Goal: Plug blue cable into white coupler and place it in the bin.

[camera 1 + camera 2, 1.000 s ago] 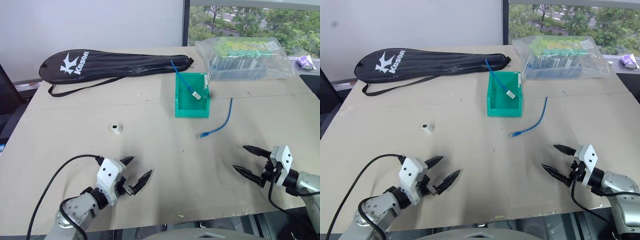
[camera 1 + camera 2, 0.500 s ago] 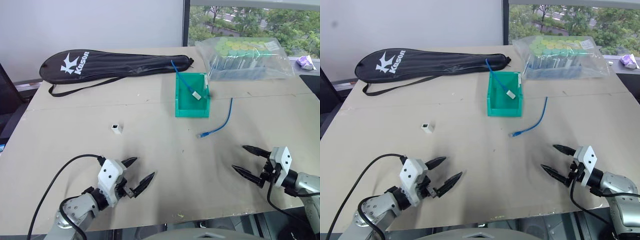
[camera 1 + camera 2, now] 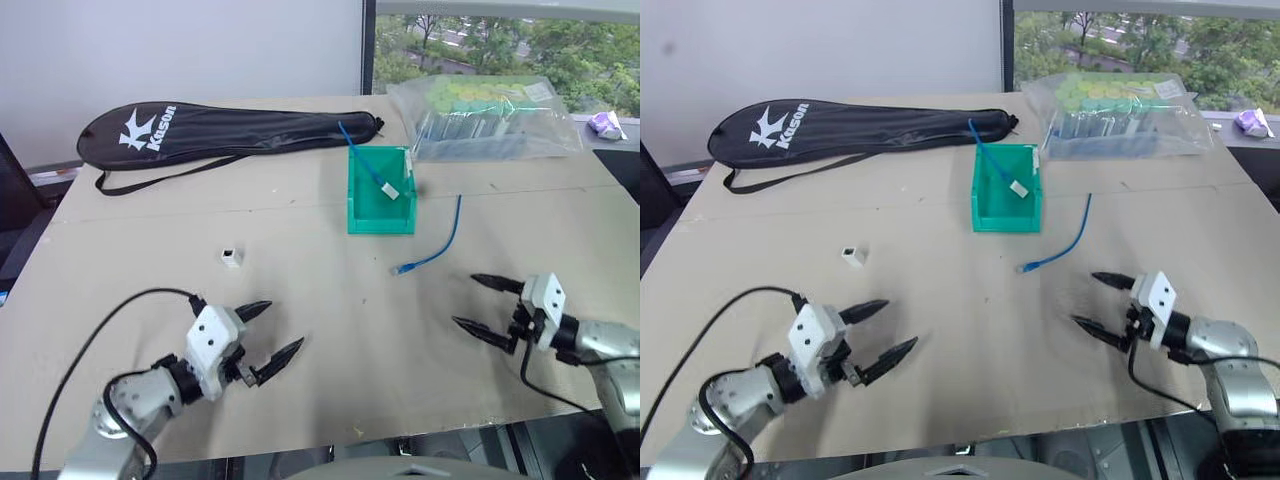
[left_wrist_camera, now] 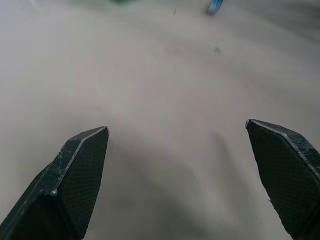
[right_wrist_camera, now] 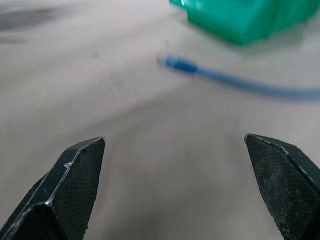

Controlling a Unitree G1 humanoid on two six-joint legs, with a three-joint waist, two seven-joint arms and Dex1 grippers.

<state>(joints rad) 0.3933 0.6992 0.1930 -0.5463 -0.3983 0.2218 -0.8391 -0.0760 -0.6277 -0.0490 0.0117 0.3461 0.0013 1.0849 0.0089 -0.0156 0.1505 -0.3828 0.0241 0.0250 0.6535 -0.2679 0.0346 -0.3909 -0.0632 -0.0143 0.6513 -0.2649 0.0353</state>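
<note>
The blue cable (image 3: 440, 241) lies loose on the table right of centre, its plug end (image 5: 179, 64) toward me. The white coupler (image 3: 232, 256) sits alone on the left half of the table. The teal bin (image 3: 380, 190) stands at the back centre and holds a second blue cable with a white oblong piece. My left gripper (image 3: 265, 332) hovers open near the front left, well short of the coupler. My right gripper (image 3: 476, 303) hovers open at the front right, pointing toward the cable's plug end, a short way from it. Both hold nothing.
A black racket bag (image 3: 225, 128) lies along the back left. A clear plastic bag of tubes (image 3: 488, 115) sits at the back right behind the bin. The table's front edge (image 3: 380, 432) runs just below both grippers.
My right gripper has moved forward and left, closer to the cable's plug end. My left gripper has lifted slightly and rolled. Both stayed open.
</note>
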